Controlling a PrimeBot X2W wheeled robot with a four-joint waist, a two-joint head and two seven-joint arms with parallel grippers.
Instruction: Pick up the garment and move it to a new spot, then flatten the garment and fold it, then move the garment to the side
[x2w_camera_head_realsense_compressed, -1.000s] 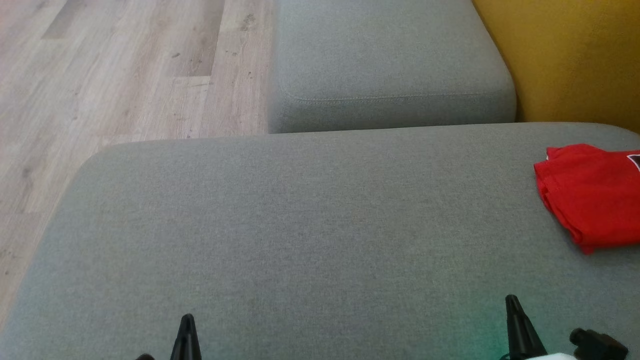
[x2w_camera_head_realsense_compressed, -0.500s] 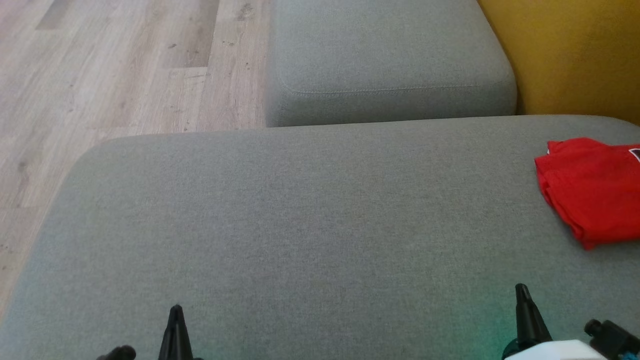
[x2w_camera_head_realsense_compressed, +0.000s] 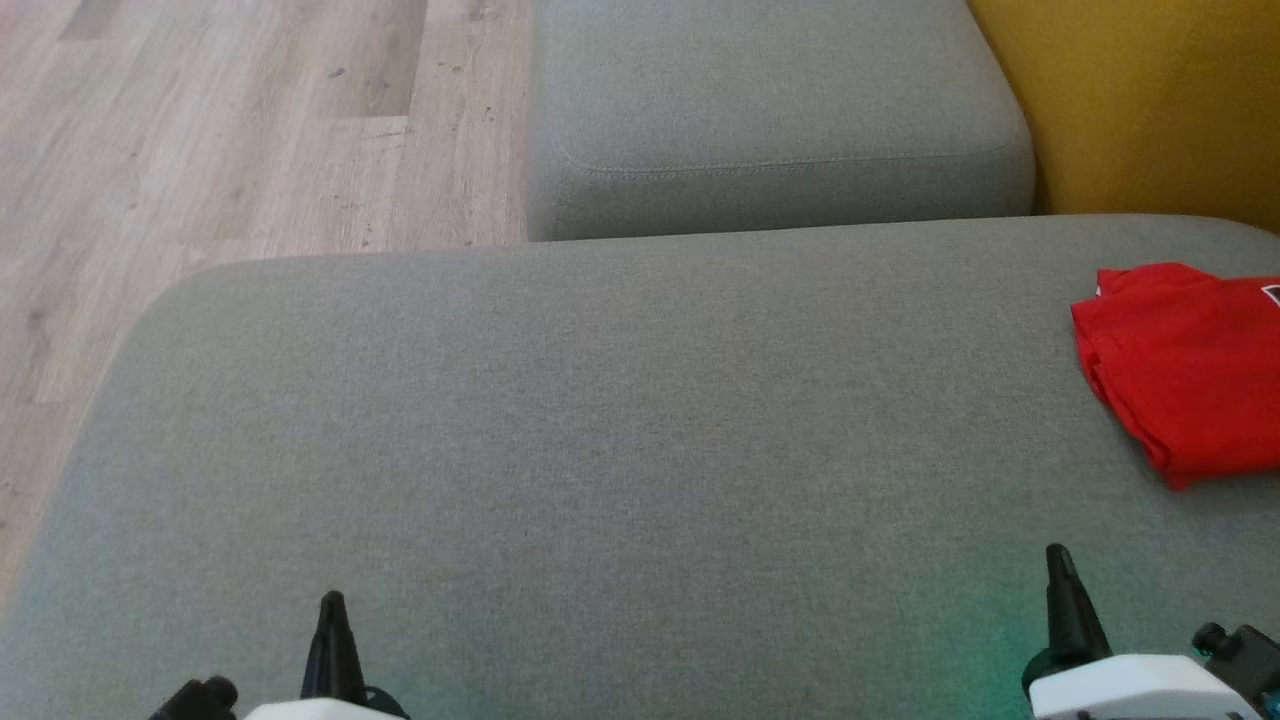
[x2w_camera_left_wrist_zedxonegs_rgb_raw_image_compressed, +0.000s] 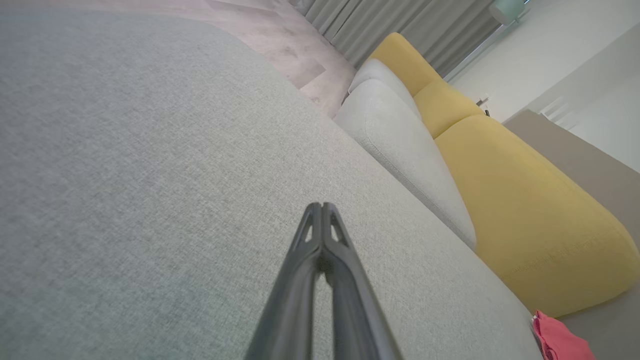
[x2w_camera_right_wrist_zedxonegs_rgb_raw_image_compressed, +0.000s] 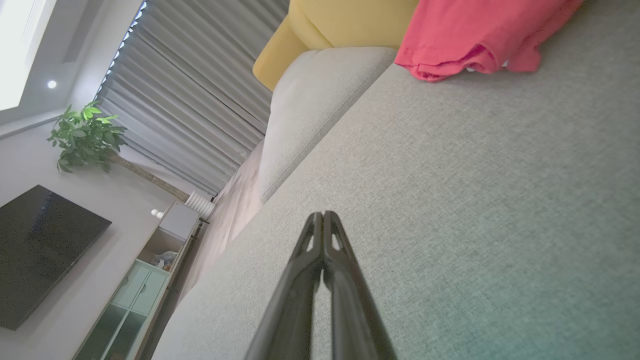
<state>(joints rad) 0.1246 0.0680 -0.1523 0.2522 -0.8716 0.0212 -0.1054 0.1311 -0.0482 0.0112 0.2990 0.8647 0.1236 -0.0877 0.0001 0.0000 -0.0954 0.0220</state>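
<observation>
The garment (x2w_camera_head_realsense_compressed: 1190, 370) is a red, folded piece lying at the right edge of the big grey cushion (x2w_camera_head_realsense_compressed: 600, 430), partly cut off by the head view's right border. It appears again as a red bundle (x2w_camera_right_wrist_zedxonegs_rgb_raw_image_compressed: 475, 35) at the top of the right wrist view and as a small red corner (x2w_camera_left_wrist_zedxonegs_rgb_raw_image_compressed: 560, 342) in the left wrist view. My left gripper (x2w_camera_head_realsense_compressed: 332, 605) is low at the front left, shut and empty, far from the garment. My right gripper (x2w_camera_head_realsense_compressed: 1058, 560) is at the front right, shut and empty, a short way in front of the garment. Both fingertip pairs (x2w_camera_left_wrist_zedxonegs_rgb_raw_image_compressed: 321, 206) (x2w_camera_right_wrist_zedxonegs_rgb_raw_image_compressed: 322, 215) are pressed together.
A second grey cushion (x2w_camera_head_realsense_compressed: 770, 110) lies behind the big one, with a yellow backrest (x2w_camera_head_realsense_compressed: 1150, 100) to its right. Wooden floor (x2w_camera_head_realsense_compressed: 200, 130) runs along the left. The right wrist view shows a plant (x2w_camera_right_wrist_zedxonegs_rgb_raw_image_compressed: 85, 135), a dark screen (x2w_camera_right_wrist_zedxonegs_rgb_raw_image_compressed: 40, 250) and a cabinet (x2w_camera_right_wrist_zedxonegs_rgb_raw_image_compressed: 145, 285).
The whole head picture has shifted slightly up, so the camera moved. Both grippers reach a little further up from the bottom edge, more of their white bodies in view. The garment stays put.
</observation>
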